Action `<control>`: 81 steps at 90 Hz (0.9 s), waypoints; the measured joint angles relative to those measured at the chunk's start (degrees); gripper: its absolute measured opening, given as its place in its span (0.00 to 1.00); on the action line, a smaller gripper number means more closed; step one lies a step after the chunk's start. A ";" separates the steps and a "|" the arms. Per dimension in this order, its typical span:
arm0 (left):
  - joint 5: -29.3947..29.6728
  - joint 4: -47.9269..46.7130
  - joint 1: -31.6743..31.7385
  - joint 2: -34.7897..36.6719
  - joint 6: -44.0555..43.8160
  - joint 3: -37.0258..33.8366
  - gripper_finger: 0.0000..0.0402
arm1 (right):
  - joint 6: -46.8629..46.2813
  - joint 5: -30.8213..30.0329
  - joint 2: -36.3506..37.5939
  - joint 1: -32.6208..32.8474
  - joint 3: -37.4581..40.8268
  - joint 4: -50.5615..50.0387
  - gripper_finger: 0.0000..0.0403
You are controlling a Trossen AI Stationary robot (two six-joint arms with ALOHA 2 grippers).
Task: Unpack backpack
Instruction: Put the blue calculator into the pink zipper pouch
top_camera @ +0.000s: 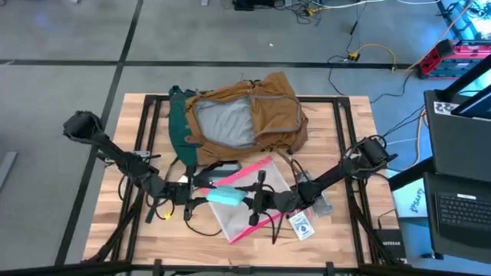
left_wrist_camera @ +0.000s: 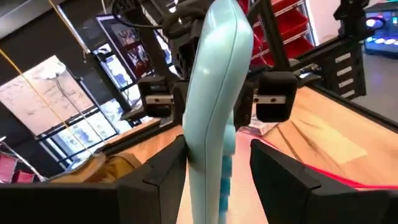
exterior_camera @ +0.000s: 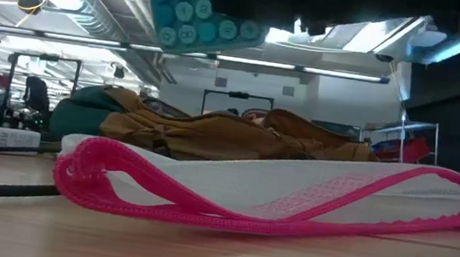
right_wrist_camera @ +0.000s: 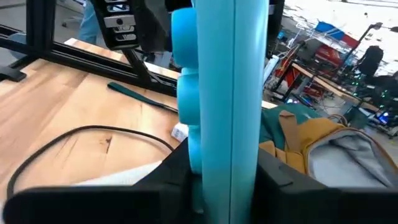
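Note:
The tan-brown backpack (top_camera: 245,119) lies open on its back at the table's far middle, with its grey lining (top_camera: 224,123) showing. In front of it, the clear pink-edged pouch (top_camera: 249,201) lies flat. Above the pouch hangs a flat light-teal slab (top_camera: 226,197) with round bumps on its underside (exterior_camera: 204,10). My right gripper (top_camera: 257,201) is shut on the end toward the table's right. My left gripper (top_camera: 203,192) stands open around the other end (left_wrist_camera: 214,155). One finger (left_wrist_camera: 168,171) is close by the smooth face. The other (left_wrist_camera: 273,177) stands a small gap off the bumps. My right gripper pinches the slab between its two fingers, one on the smooth face (right_wrist_camera: 245,143) and one on the bumpy face (right_wrist_camera: 186,143). The fingers come level from the table's right side. The slab is lifted clear above the pouch, roughly flat, bumps down. I cannot tell whether my left gripper's finger touches the smooth face.
A small card box (top_camera: 301,226) lies near the front, right of the pouch. Black cables (right_wrist_camera: 87,134) trail over the wood by both arms. The backpack's dark green straps (top_camera: 180,126) spread to its left. A black frame rail (top_camera: 345,153) runs along the table's sides.

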State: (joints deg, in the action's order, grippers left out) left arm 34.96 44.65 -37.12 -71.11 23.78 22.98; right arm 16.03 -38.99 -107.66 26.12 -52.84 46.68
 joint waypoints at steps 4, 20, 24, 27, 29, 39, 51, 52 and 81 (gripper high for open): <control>0.06 -0.96 -0.23 0.00 -0.98 0.00 0.39 | 0.83 -1.24 0.03 0.32 0.02 -0.22 0.19; -5.03 -6.10 -1.88 -0.80 -6.12 -0.04 0.39 | 1.09 -7.67 0.56 0.49 -0.08 0.59 0.19; -6.35 -7.39 -2.30 -1.00 -7.41 -0.06 0.39 | 1.16 -9.28 0.69 0.53 -0.11 0.79 0.19; -7.34 -8.34 -2.62 -1.16 -8.38 -0.06 0.39 | 1.21 -10.47 0.79 0.56 -0.12 0.94 0.19; -7.92 -8.50 -2.93 -1.54 -8.80 -0.07 0.39 | 1.25 -10.92 0.79 0.62 -0.10 0.83 0.19; -9.69 -8.54 -4.14 -4.09 -8.49 -0.13 0.39 | 1.59 -10.22 0.82 0.92 0.00 0.65 0.19; -9.74 -7.99 -5.08 -8.71 -6.21 -0.13 0.39 | 1.56 -9.95 0.96 0.71 -0.04 0.52 0.19; -9.74 -8.02 -5.06 -9.09 -6.20 -0.13 0.39 | 1.50 -9.96 0.96 0.68 -0.04 0.48 0.19; -15.12 -4.69 -2.61 -19.92 -2.23 4.99 0.39 | 0.73 -9.27 0.94 0.81 -0.04 0.16 0.19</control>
State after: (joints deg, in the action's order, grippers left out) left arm 19.84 39.96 -39.72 -91.03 21.55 27.97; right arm 16.76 -48.27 -106.72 26.94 -52.88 46.83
